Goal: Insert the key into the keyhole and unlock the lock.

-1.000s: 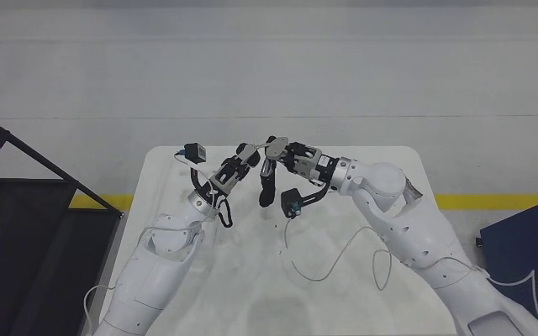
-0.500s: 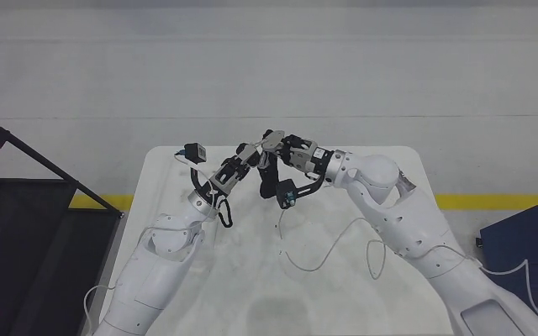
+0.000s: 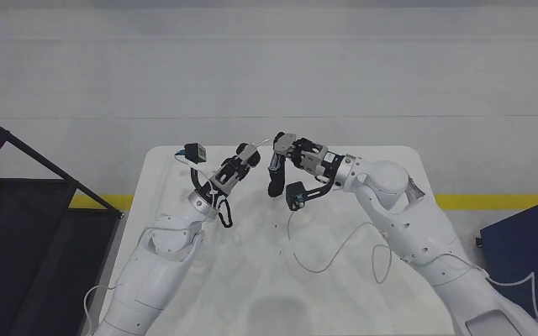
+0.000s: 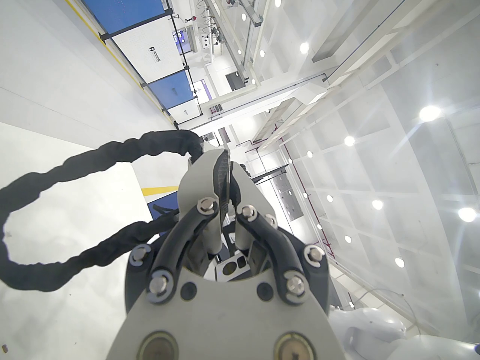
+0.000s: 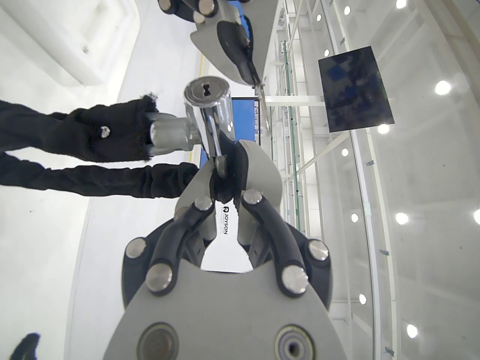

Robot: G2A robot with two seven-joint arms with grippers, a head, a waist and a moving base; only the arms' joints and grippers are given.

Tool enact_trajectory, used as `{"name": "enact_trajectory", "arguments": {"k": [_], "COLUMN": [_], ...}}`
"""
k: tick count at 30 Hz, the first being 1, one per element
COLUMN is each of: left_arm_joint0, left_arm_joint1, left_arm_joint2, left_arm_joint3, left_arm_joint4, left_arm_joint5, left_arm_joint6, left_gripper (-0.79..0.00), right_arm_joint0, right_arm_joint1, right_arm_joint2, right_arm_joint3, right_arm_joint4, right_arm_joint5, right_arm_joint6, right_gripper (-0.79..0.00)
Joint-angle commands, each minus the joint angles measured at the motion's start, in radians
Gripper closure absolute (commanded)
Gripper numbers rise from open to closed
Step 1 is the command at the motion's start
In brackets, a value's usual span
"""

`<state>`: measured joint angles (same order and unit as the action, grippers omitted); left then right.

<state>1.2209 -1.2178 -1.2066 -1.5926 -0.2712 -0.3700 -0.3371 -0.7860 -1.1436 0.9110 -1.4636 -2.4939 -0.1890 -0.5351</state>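
Observation:
My right gripper (image 5: 225, 162) is shut on the chrome lock (image 5: 208, 114), held above the white table. The round face with the keyhole (image 5: 205, 89) points away from the wrist. The lock's black-sleeved cable (image 5: 75, 140) hangs off its side and shows in the top view as the cable (image 3: 273, 178). My left gripper (image 4: 225, 162) is shut on the key (image 4: 226, 177), seen edge-on. In the right wrist view the left gripper (image 5: 243, 65) holds the key blade (image 5: 262, 106) just beside the lock's face, not in the keyhole. From above, the left gripper (image 3: 248, 154) and right gripper (image 3: 279, 144) face each other with a small gap.
The white table (image 3: 353, 277) carries a thin white cord (image 3: 336, 252) under the right arm. A black sleeved loop (image 4: 93, 159) belonging to the left arm hangs by its wrist. A dark panel (image 3: 34, 252) stands off the table's left edge.
The right gripper with the lock moved in against the left gripper, then drew back to the right, leaving a small gap. The left arm has stayed put.

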Motion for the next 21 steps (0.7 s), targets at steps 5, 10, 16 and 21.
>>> {"name": "enact_trajectory", "arguments": {"k": [5,10,16,21], "left_arm_joint0": [0.0,0.0,0.0,0.0], "left_arm_joint1": [0.0,0.0,0.0,0.0], "left_arm_joint2": [0.0,0.0,0.0,0.0], "left_arm_joint3": [0.0,0.0,0.0,0.0], "left_arm_joint4": [0.0,0.0,0.0,0.0], "left_arm_joint5": [0.0,0.0,0.0,0.0], "left_arm_joint6": [0.0,0.0,0.0,0.0], "left_gripper": [0.0,0.0,0.0,0.0], "right_arm_joint0": [-0.053,-0.065,-0.054,-0.041], "right_arm_joint1": [0.019,0.02,0.013,0.006], "right_arm_joint2": [0.06,0.068,0.047,0.035], "right_arm_joint3": [-0.091,-0.132,-0.119,-0.094], "right_arm_joint4": [-0.007,-0.003,0.004,0.005], "right_arm_joint5": [-0.023,-0.036,-0.037,-0.037], "right_arm_joint6": [-0.006,-0.01,-0.005,-0.002], "right_gripper": [0.0,0.0,0.0,0.0]}}
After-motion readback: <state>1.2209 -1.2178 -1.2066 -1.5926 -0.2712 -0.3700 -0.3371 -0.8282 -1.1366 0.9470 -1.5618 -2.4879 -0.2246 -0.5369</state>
